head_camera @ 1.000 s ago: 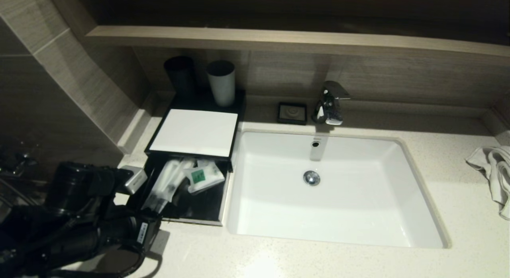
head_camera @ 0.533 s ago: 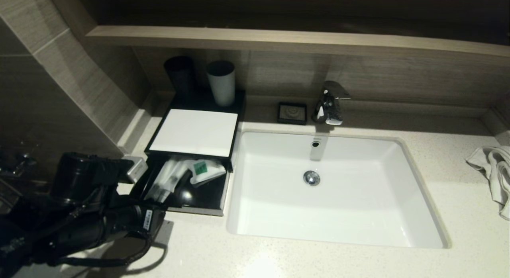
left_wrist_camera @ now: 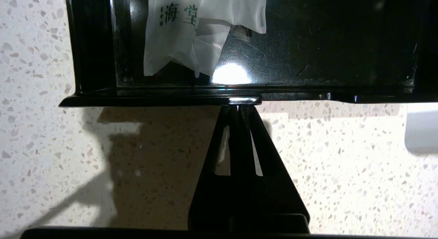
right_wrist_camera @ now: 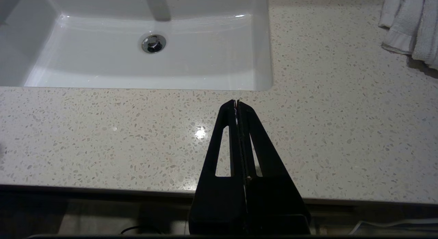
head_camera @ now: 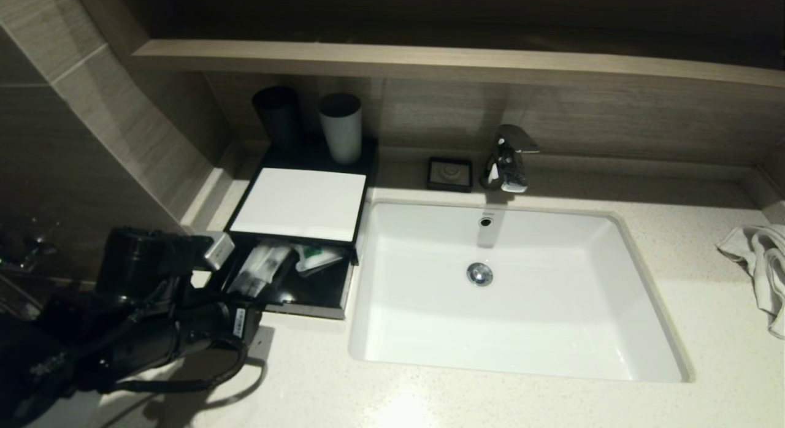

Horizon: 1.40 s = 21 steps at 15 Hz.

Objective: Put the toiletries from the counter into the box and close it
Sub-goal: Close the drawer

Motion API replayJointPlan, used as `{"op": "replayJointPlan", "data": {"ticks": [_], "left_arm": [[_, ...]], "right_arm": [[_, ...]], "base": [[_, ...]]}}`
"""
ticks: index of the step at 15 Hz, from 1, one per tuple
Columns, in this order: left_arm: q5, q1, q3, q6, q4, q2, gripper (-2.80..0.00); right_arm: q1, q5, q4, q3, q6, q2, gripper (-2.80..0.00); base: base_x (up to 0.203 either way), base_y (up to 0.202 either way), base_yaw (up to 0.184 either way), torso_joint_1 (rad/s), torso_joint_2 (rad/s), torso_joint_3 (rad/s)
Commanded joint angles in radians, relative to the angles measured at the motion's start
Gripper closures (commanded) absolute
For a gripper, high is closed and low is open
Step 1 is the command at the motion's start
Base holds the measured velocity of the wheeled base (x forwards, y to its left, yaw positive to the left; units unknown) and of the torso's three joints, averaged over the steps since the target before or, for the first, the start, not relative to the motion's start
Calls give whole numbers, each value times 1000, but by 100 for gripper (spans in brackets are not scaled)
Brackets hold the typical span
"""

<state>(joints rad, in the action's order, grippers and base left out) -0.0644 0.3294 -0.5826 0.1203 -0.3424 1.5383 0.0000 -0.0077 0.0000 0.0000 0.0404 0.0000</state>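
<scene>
The black box (head_camera: 300, 201) with a white top stands on the counter left of the sink. Its drawer (head_camera: 306, 310) is partly pulled out and holds white toiletry sachets (head_camera: 257, 270) and a packet with a green label (head_camera: 316, 256). The sachets also show in the left wrist view (left_wrist_camera: 178, 43). My left gripper (left_wrist_camera: 239, 107) is shut, and its tips press against the drawer's front edge (left_wrist_camera: 308, 95). In the head view my left gripper (head_camera: 273, 305) sits at the drawer's front left. My right gripper (right_wrist_camera: 236, 102) is shut and empty, above the counter in front of the sink.
The white sink (head_camera: 613, 370) takes up the middle, with the faucet (head_camera: 508, 158) behind it. A black cup (head_camera: 279, 115) and a white cup (head_camera: 340, 127) stand on the back of the box. A soap dish (head_camera: 451, 173) sits by the faucet. A towel (head_camera: 760, 262) lies far right.
The drawer has slid further back into the box, and less of the sachets shows. My left arm has moved forward with it. The right arm has not moved.
</scene>
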Motion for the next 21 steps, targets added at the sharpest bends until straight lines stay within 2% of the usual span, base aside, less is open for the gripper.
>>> {"op": "replayJointPlan", "data": {"ticks": [1, 7, 21], "left_arm": [[-5, 0, -1, 26, -38, 34, 0], [-5, 2, -3, 55, -121, 53, 0], [-28, 4, -3, 56, -252, 98, 0]], "right_arm": [[0, 0, 0, 0, 1, 2, 0], [0, 0, 0, 0, 0, 2, 0], [0, 0, 0, 0, 0, 2, 0]], "base": [[0, 0, 0, 0, 0, 0], [0, 0, 0, 0, 0, 0], [0, 0, 0, 0, 0, 0]]}}
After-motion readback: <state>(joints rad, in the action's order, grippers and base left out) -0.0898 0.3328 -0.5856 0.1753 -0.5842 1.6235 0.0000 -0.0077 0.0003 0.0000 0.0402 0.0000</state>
